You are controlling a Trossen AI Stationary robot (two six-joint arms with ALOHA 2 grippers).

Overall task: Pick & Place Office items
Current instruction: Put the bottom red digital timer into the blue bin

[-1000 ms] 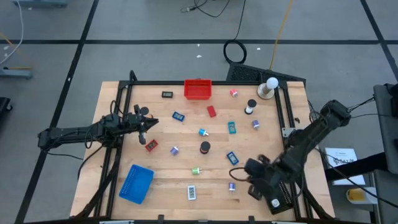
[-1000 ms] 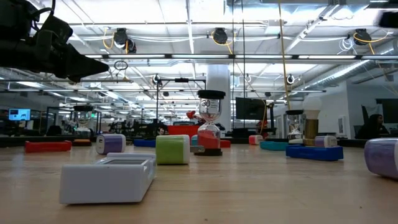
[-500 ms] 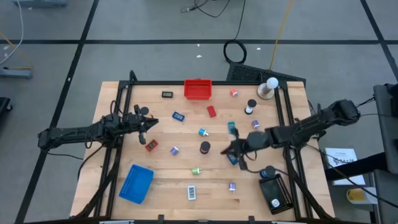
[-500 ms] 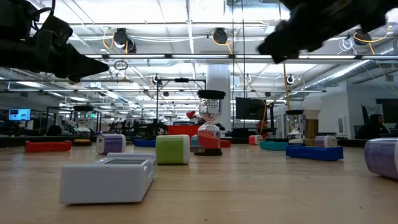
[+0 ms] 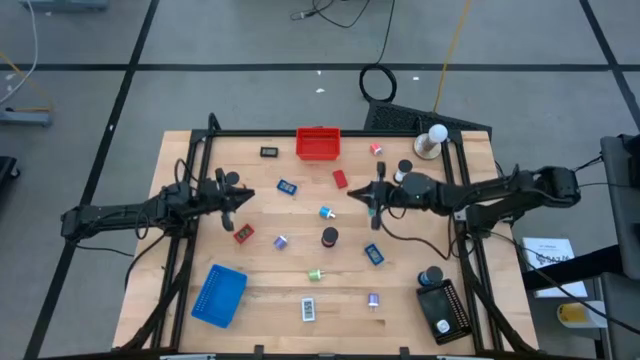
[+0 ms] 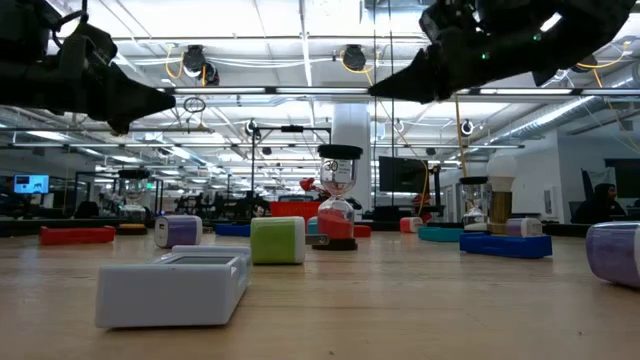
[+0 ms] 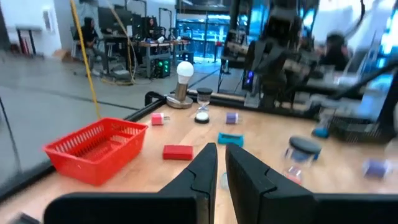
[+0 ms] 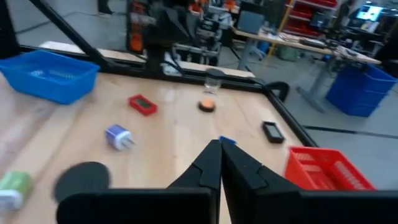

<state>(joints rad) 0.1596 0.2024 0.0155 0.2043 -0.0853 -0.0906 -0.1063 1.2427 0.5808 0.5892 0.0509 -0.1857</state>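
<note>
The right gripper [image 5: 364, 192] has swung from the black tray [image 5: 440, 311] at the table's 5 o'clock corner to mid-table, fingers pressed together on nothing — likely a drop done, next pick starting. Nearest pieces: the red block [image 5: 340, 179] at its 11 o'clock, the teal piece [image 5: 326, 213] at 4. The left gripper [image 5: 243, 197], nearly closed and empty, waits at 9 o'clock.

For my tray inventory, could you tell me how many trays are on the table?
3: red tray at the far edge, blue tray near-left, black tray near-right corner.
</note>
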